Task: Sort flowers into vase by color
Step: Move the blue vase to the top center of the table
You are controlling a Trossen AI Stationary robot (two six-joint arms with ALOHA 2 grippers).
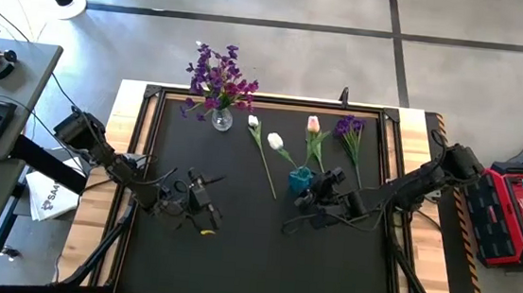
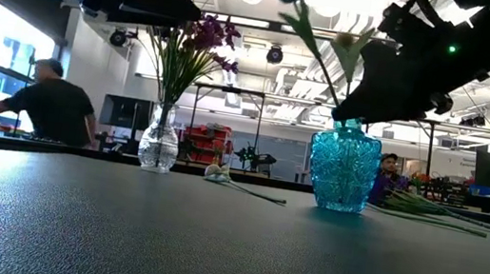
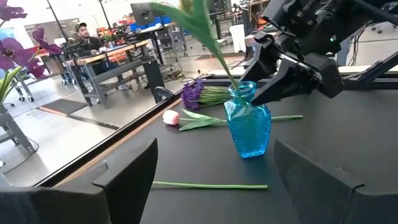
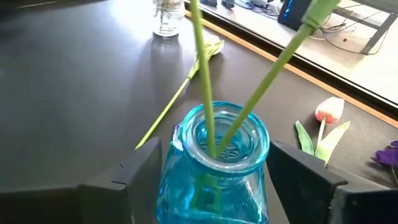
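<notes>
Two tulip stems (image 4: 208, 93) stand in blue vase (image 4: 214, 168); right tool (image 4: 214, 165) wide.

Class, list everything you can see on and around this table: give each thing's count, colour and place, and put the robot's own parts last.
Clear vase: one, holding purple flowers, table's far edge.
Blue vase: one, mid-table, two green stems in it.
White tulip: one, lying between the vases.
Pink tulip: one, lying beyond the blue vase.
Purple sprig: one, lying beside the pink tulip.
People: at least two, in the room behind.
Left gripper: open, left of the blue vase.
Right gripper: open, at the blue vase.
</notes>
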